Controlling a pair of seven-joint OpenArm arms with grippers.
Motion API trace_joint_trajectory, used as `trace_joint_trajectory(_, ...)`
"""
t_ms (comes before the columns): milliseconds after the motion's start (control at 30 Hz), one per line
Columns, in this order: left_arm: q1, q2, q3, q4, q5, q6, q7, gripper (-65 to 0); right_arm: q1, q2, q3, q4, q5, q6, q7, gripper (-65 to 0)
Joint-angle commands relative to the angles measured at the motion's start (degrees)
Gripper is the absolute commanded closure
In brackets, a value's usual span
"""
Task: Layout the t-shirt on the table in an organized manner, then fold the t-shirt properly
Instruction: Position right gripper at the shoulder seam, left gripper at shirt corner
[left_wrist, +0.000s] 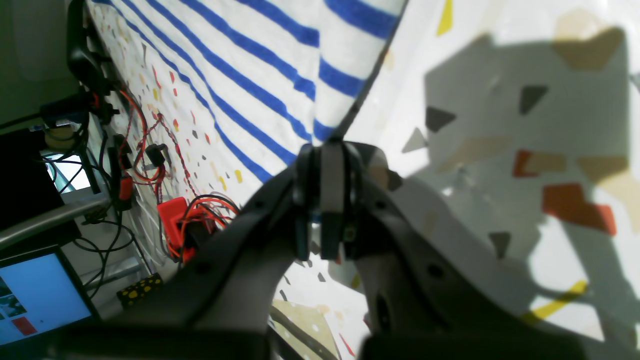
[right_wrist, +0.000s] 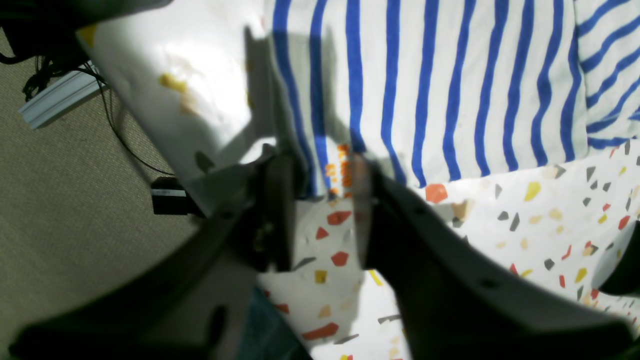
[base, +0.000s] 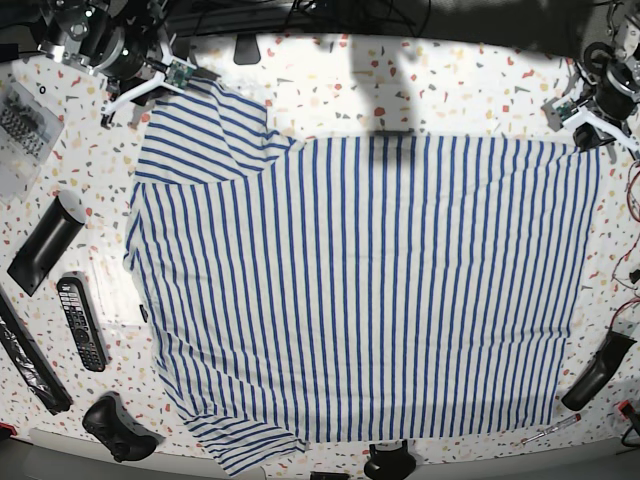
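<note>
At the far corners — left gripper (left_wrist: 327, 200) pinched onto the t-shirt (base: 370, 300) hem corner, likely tensioning it flat; right gripper (right_wrist: 317, 210) spread, straddling the sleeve edge. Shirt spread across the table (base: 460, 90).

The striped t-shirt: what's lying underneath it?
The t-shirt lies spread flat on the speckled table, which shows all round its edges. Whatever might sit beneath the cloth is covered; no obvious bump shows through it.
</note>
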Motion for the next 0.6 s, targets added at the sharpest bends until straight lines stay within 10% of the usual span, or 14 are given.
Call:
trace_joint_trajectory(0,0.2,-0.9,-0.2,0.3,-0.3,-0.3,0.3,0.0,0.0,0.6,0.3,0.6,0.0,-0.3,0.6,-11.6)
trace_joint_trajectory(233,0.2,-0.9,-0.2,0.3,-0.3,-0.3,0.3,0.0,0.0,0.6,0.3,0.6,0.2,-0.3,0.6,0.0)
trace_joint_trajectory(567,0.2,-0.9,-0.2,0.3,-0.3,-0.3,0.3,0.0,0.0,0.2,0.3,1.3,11.2,-6.8,-2.6,0.0)
